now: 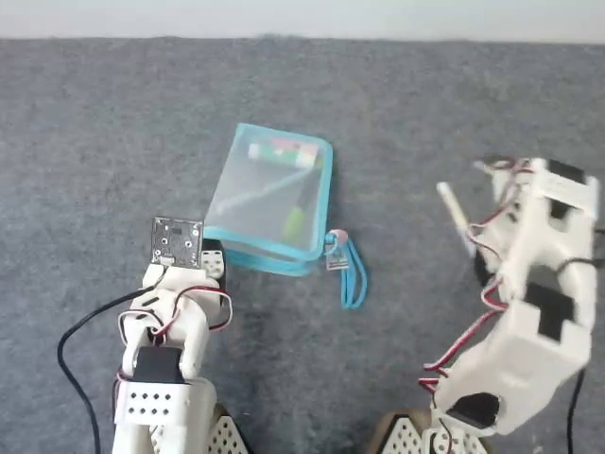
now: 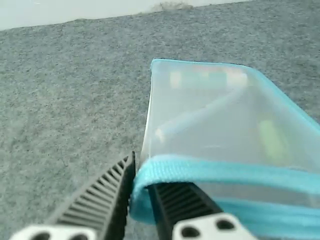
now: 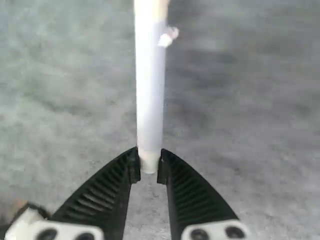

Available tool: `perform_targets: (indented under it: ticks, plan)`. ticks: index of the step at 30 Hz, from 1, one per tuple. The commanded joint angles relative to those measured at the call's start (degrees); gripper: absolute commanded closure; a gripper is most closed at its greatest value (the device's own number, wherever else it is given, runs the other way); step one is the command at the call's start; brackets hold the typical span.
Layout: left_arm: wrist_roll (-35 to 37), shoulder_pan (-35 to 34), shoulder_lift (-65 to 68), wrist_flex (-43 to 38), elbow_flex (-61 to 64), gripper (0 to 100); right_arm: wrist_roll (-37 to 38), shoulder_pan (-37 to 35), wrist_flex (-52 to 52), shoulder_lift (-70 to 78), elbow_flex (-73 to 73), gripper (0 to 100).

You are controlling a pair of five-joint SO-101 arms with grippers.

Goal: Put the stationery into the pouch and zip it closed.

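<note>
Left wrist view: hard to make out the contents of the pouch (image 2: 215,120) through its clear wall, just a pale stick (image 2: 195,117), a green blob (image 2: 270,137) and a striped bar (image 2: 210,78) at the far end. Clamped on the pouch's teal zipper edge (image 2: 225,172) at the near corner: the left end effector (image 2: 141,175), with the pouch resting on the grey table (image 2: 60,100) beyond it.

Right wrist view: right end effector (image 3: 148,161) pinched on one end of a white pen (image 3: 149,85), far tip cut off by the frame. In the high view, well apart from the pouch, over on the right arm's side.
</note>
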Motion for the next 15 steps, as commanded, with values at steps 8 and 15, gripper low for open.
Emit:
perform_targets:
  ticks: [8, 15]
  plan:
    - [0.70, -0.09, -0.09, -1.93, -1.63, 99, -14.24, -15.96, -14.20, -25.19, 23.47, 99.1]
    - [0.70, -0.09, -0.09, -1.76, -1.63, 99, -18.90, -21.32, -18.51, -26.51, 31.47, 92.2]
